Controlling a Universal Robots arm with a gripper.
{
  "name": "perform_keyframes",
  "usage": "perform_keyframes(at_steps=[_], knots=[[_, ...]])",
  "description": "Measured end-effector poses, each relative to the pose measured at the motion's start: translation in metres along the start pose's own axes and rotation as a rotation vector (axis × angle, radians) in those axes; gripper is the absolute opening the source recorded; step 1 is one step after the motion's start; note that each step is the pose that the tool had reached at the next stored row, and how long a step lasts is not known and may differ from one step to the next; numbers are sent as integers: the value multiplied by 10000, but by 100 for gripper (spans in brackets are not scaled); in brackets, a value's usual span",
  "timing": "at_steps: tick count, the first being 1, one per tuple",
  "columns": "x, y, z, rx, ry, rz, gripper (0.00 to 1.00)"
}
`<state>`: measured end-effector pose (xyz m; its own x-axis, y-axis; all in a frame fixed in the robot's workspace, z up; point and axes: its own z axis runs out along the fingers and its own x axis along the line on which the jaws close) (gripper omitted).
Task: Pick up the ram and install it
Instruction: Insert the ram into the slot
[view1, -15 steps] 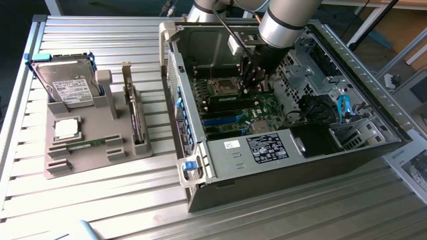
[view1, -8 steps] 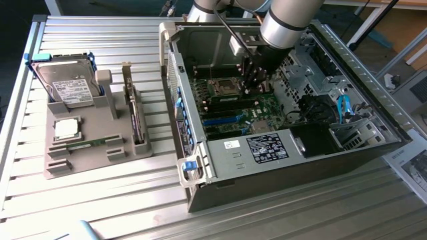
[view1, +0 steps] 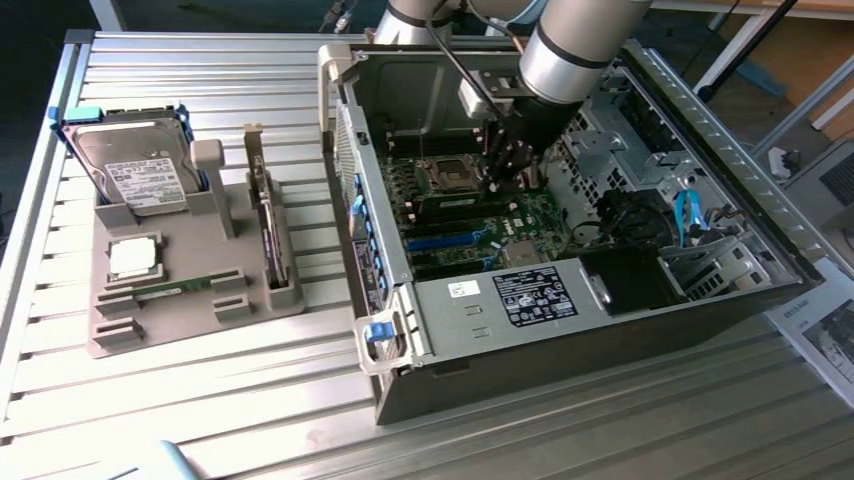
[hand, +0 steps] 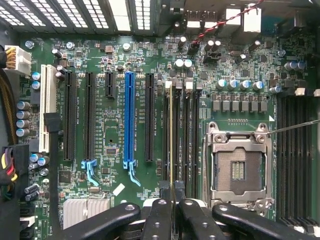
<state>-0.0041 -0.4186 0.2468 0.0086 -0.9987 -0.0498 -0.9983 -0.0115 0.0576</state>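
My gripper (hand: 173, 212) is shut on the ram (hand: 171, 140), which I see edge-on as a thin strip with a yellowish edge running away from the fingertips. The strip lines up with one of the long black memory slots (hand: 181, 140) beside the empty processor socket (hand: 239, 167); I cannot tell whether it is seated in the slot. In the exterior view the arm reaches down into the open computer case (view1: 587, 300), and the gripper (view1: 502, 172) hangs low over the green motherboard (view1: 494, 215), near the socket.
On the exterior view's left a grey fixture (view1: 200, 320) holds a hard drive (view1: 140, 175), a square silver processor (view1: 134, 257), an upright expansion card (view1: 274, 240) and a short green strip (view1: 174, 289). Case walls, a drive cage (view1: 627, 140) and cables (view1: 687, 215) crowd the arm.
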Motion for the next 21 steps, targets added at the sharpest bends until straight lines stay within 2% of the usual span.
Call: perform_keyframes(at_steps=[21], knots=[[8, -16, 73, 1, -3, 20, 12]])
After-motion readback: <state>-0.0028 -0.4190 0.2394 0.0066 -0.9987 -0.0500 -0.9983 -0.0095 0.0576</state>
